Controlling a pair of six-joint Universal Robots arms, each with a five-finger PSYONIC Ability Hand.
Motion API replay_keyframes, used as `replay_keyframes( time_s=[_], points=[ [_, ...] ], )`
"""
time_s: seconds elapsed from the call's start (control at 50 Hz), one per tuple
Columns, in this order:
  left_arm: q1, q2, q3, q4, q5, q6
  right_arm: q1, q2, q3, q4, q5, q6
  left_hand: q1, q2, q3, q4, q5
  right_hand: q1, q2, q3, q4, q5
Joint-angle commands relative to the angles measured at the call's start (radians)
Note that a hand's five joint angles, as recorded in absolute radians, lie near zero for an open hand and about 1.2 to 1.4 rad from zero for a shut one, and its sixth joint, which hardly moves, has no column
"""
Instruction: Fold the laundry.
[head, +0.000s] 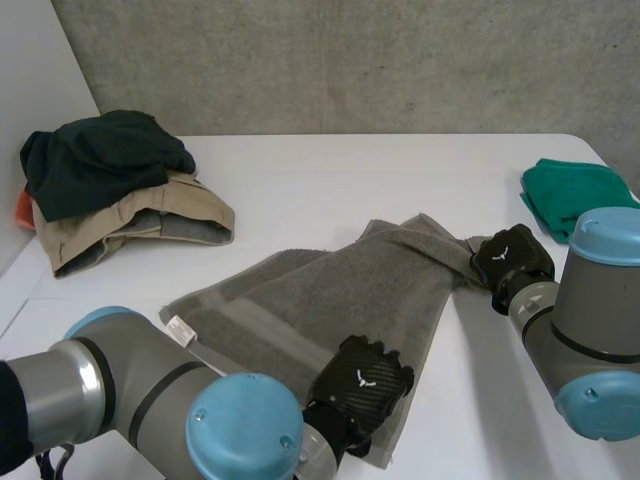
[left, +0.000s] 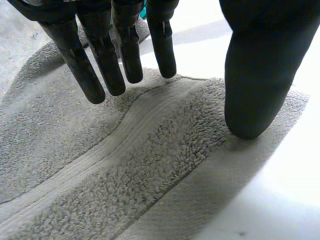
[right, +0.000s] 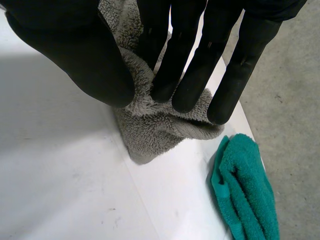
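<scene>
Across the white desk (head: 330, 190) the grey terry towel (head: 330, 290) looks loosely spread, right hand (head: 510, 262) pinching its far corner, left hand (head: 362, 380) pressing straight-fingered on the near end; the folding seemingly remains to be done.

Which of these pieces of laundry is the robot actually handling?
The grey towel spread mid-table: the right hand pinches a corner of it, and the left hand presses its near end. The green cloth and the dark-and-beige pile lie untouched.
</scene>
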Motion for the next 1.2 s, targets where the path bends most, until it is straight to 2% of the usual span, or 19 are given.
replay_keyframes(
  time_s=[0.02, 0.16, 0.4, 0.52, 0.62, 0.74, 0.82, 0.92, 1.0, 1.08, 1.2],
  points=[
    [0.001, -0.015, 0.001, 0.003, -0.001, 0.007, -0.001, 0.002, 0.004, 0.0, -0.002, 0.0, 0.065, 0.07, 0.062, 0.078, 0.08, 0.257, 0.216, 0.205, 0.196, 0.244],
    [0.003, -0.013, 0.015, 0.009, -0.004, 0.008, 0.001, 0.002, 0.004, -0.007, -0.002, -0.002, 0.303, 0.308, 0.3, 0.316, 0.318, 0.257, 0.216, 0.205, 0.196, 0.244],
    [0.007, -0.045, 0.033, 0.061, -0.009, 0.02, 0.002, 0.002, 0.007, -0.007, -0.002, -0.003, 0.455, 0.461, 0.453, 0.469, 0.471, 0.257, 0.216, 0.205, 0.196, 0.244],
    [0.035, -0.048, 0.053, 0.111, -0.01, 0.026, 0.005, 0.002, 0.013, -0.007, -0.002, -0.003, 0.561, 0.566, 0.558, 0.574, 0.576, 0.257, 0.216, 0.205, 0.196, 0.244],
    [0.041, -0.065, 0.069, 0.115, -0.01, 0.057, 0.008, 0.002, 0.013, -0.007, -0.002, -0.006, 0.868, 0.874, 0.866, 0.882, 0.884, 0.257, 0.216, 0.205, 0.196, 0.244],
    [0.081, -0.047, 0.069, 0.14, -0.041, 0.074, 0.002, -0.003, 0.013, -0.005, 0.0, -0.009, 0.869, 0.874, 0.866, 0.882, 0.884, 0.257, 0.216, 0.205, 0.196, 0.244],
    [0.137, 0.075, 0.061, 0.14, -0.123, 0.085, -0.004, -0.049, 0.001, 0.015, 0.008, -0.021, 0.869, 0.874, 0.866, 0.882, 0.884, 0.257, 0.216, 0.205, 0.196, 0.244],
    [0.25, 0.295, 0.027, 0.103, -0.145, 0.086, -0.067, -0.213, -0.027, 0.102, 0.006, -0.07, 0.869, 0.874, 0.866, 0.882, 0.884, 0.257, 0.216, 0.205, 0.196, 0.244],
    [0.334, 0.47, 0.007, 0.019, -0.14, 0.086, -0.151, -0.401, -0.111, 0.266, -0.003, -0.127, 0.869, 0.874, 0.866, 0.882, 0.884, 0.257, 0.216, 0.205, 0.196, 0.244],
    [0.375, 0.586, 0.015, -0.076, -0.104, 0.085, -0.136, -0.529, -0.221, 0.383, -0.032, -0.117, 0.869, 0.874, 0.866, 0.882, 0.884, 0.257, 0.216, 0.205, 0.196, 0.244],
    [0.444, 0.659, 0.046, -0.13, -0.041, 0.082, -0.136, -0.575, -0.332, 0.532, -0.061, -0.094, 0.869, 0.874, 0.866, 0.882, 0.884, 0.257, 0.216, 0.205, 0.196, 0.244]
  ],
)
